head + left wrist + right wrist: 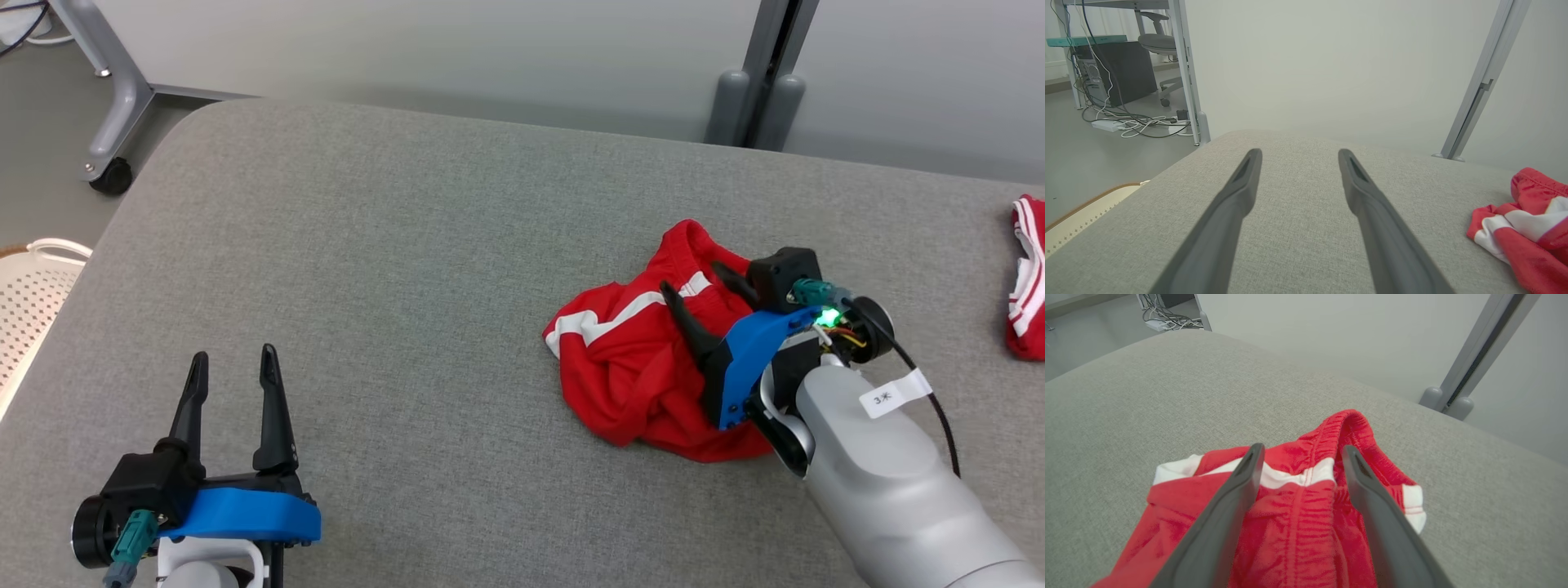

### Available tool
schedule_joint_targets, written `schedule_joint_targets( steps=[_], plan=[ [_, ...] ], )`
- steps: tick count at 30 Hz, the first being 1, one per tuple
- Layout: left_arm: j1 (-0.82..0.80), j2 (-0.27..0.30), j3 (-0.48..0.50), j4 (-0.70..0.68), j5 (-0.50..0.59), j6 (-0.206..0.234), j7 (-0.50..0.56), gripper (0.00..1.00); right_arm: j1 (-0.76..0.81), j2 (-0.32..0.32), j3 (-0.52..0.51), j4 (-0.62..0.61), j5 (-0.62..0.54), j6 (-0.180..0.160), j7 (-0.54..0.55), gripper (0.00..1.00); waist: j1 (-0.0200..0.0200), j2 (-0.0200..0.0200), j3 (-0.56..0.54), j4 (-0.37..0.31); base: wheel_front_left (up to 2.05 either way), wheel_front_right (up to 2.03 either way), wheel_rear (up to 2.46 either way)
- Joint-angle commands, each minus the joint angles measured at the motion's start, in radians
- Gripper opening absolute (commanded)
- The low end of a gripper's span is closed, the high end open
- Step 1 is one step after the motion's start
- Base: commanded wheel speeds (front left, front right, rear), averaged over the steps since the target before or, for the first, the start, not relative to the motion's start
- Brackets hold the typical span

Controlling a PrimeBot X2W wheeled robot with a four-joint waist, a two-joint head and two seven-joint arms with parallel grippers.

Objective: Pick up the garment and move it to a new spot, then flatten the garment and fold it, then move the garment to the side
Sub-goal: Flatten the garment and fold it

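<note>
Fingers of the right gripper point(692, 279) are held wide over the crumpled red garment point(629, 367) (contact cannot be confirmed); those of the left gripper point(233, 354) are held wide above the grey surface point(408, 245).

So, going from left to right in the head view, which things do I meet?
White perforated basket → left tool → crumpled red shorts with white stripe → second red-and-white garment at the right edge.

Red garment point(645, 367), white stripes, gathered elastic waistband at the far side, crumpled in a loose heap, lying on grey table point(367, 286), right of centre.
</note>
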Motion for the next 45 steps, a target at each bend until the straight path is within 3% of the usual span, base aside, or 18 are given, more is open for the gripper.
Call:
schedule_joint_targets(
  steps=[1,9,10,11,16,27,35,39,45],
  plan=[
    [-0.016,-0.001,-0.002,0.002,-0.003,0.0,-0.004,1.0,-0.016,0.0,0.022,0.031,0.013,0.0,-0.001,1.0,-0.0002,-0.0002,0.006,0.007,0.0,0.0,0.0],
    [-0.03,-0.002,-0.013,0.006,-0.018,0.004,-0.004,1.0,-0.04,0.019,0.107,0.14,0.077,0.0,0.017,1.0,-0.0002,-0.0002,0.017,0.018,0.0,0.0,0.0],
    [-0.032,-0.002,-0.015,0.007,-0.02,0.004,-0.004,1.0,-0.047,0.017,0.117,0.144,0.084,0.0,0.013,0.4,-0.0002,-0.0002,0.018,0.019,0.0,0.0,0.0],
    [-0.034,-0.002,-0.017,0.008,-0.022,0.004,-0.004,1.0,-0.053,0.016,0.128,0.148,0.087,0.0,0.004,0.0,-0.0002,-0.0002,0.019,0.02,0.0,0.0,0.0],
    [-0.044,-0.002,-0.035,0.018,-0.033,0.007,-0.004,1.0,-0.085,0.007,0.169,0.179,0.102,0.0,-0.037,0.0,-0.0002,-0.0002,0.02,0.034,0.0,0.0,0.0],
    [-0.028,-0.002,-0.03,0.016,-0.03,0.015,-0.004,1.0,-0.267,0.058,0.223,0.161,0.106,0.0,-0.128,0.0,-0.0002,-0.0002,-0.007,0.07,0.0,0.0,0.0],
    [-0.029,-0.002,-0.02,0.01,-0.031,0.016,-0.004,1.0,-0.392,0.07,0.16,0.03,0.048,0.0,-0.136,0.0,-0.0002,-0.0002,-0.018,0.065,0.0,0.0,0.0],
    [-0.026,-0.002,-0.024,0.007,-0.033,0.015,-0.004,1.0,-0.349,0.077,0.098,-0.089,-0.012,0.0,-0.136,0.0,-0.0002,-0.0002,-0.026,0.049,0.0,0.0,0.0],
    [-0.012,-0.002,-0.036,0.012,-0.035,0.014,-0.004,1.0,-0.159,0.075,0.143,-0.196,-0.057,0.0,-0.136,0.0,-0.0002,-0.0002,-0.044,0.013,0.0,0.0,0.0]
  ],
)
